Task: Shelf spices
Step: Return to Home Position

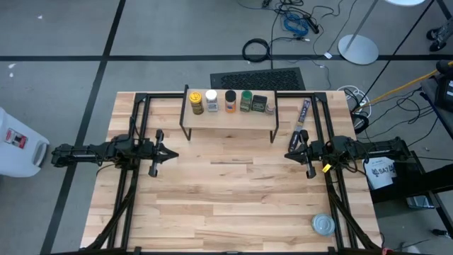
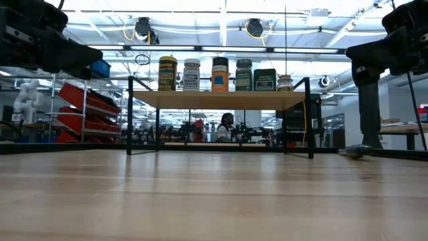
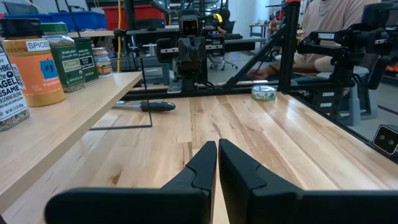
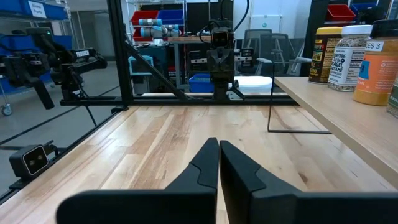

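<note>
On the shelf: six spices upright in one row; none seen elsewhere. Left gripper and right gripper hover at either side, fingers pressed together, empty. Shelving looks done; only parking the arms remains.

Overhead looking down, table-level facing shelf, wrist cameras facing each other

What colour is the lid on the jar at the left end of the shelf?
Yellow. The lid shows best in the high view, looking straight down on it.
</note>
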